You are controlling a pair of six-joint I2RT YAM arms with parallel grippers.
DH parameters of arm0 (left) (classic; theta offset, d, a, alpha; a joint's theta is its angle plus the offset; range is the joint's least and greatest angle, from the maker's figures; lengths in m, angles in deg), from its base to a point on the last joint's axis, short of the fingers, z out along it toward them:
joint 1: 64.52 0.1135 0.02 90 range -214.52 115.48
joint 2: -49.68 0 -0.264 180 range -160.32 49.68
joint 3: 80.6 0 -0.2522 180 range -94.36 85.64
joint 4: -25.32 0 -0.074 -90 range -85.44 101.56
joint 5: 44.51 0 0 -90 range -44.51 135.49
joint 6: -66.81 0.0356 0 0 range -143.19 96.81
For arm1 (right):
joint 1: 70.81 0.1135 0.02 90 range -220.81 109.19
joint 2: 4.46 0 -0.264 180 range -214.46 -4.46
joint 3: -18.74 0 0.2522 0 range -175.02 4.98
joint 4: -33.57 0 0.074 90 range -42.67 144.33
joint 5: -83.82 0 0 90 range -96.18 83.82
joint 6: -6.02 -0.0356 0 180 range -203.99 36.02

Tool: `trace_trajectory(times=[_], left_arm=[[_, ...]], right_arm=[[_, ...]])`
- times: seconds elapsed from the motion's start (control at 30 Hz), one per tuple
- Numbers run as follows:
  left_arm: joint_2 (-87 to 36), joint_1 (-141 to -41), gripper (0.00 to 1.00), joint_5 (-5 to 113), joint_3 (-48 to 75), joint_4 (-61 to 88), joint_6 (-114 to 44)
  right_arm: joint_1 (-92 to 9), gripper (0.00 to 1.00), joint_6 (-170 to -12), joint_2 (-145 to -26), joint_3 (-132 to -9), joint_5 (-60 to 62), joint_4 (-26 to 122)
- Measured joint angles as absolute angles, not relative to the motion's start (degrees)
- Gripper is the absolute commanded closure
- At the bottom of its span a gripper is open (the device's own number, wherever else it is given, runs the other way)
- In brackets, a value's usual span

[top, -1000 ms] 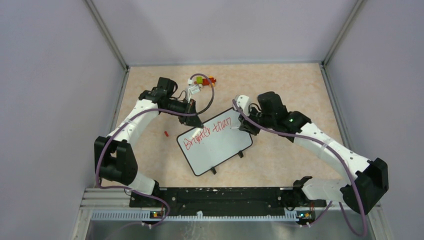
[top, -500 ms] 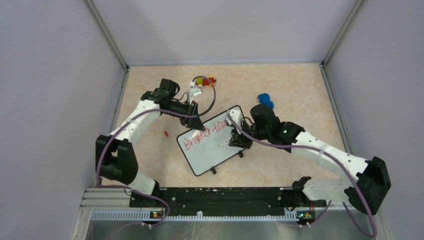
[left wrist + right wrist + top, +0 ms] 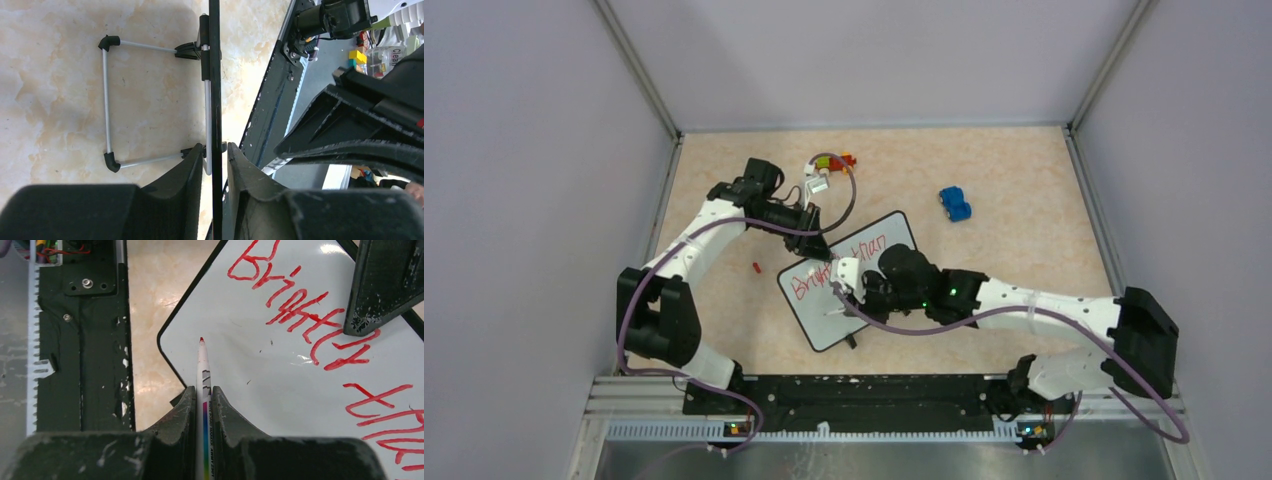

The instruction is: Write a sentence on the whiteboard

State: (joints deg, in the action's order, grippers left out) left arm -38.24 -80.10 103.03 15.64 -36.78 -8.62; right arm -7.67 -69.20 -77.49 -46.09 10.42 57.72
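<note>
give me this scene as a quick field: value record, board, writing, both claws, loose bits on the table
whiteboard: set at an angle on the table, wire stand at its back
sentence: red script, roughly "Brighter than"
left claw: shut on the whiteboard's upper-left edge
right claw: shut on a marker
marker tip: red, over bare board below the writing; contact cannot be told
loose items: blue toy car, small red piece, coloured blocks near the back
</note>
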Motion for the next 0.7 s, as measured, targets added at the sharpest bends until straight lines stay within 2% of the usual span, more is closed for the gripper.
trace_trajectory(times=[0.37, 0.7], left_arm=[[-38.26, -80.53, 0.99, 102.79, 15.75, -36.75, -8.27], [-38.26, -80.53, 1.0, 102.63, 15.82, -36.69, -8.45]], right_arm=[[-0.66, 1.0, -68.98, -83.11, -47.01, -1.19, 52.02], [0.37, 1.0, -69.0, -83.9, -49.54, -3.59, 51.18]])
